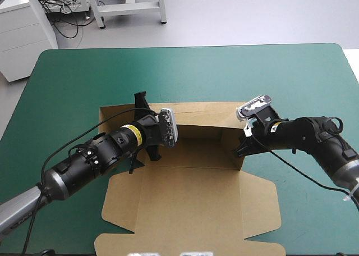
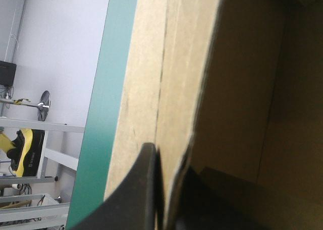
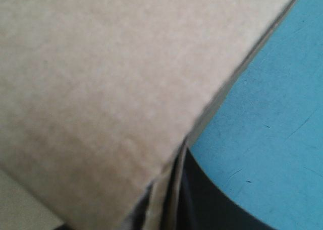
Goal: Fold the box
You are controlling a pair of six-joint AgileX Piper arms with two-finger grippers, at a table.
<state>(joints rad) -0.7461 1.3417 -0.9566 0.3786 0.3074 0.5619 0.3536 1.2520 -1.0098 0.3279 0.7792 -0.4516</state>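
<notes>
The left gripper [image 2: 169,164] is clamped on the left raised wall of the brown box [image 1: 190,200] and the right gripper [image 3: 169,189] on the right wall, a pinch seen up close in the wrist views, while the high view alone shows the box mid-table [image 1: 73,82], far half a tray, lid flat toward the near edge.

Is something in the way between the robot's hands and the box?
Nothing visible is. The left gripper and the right gripper are each shut on a raised wall of the brown box, so there is no gap for anything to block.
</notes>
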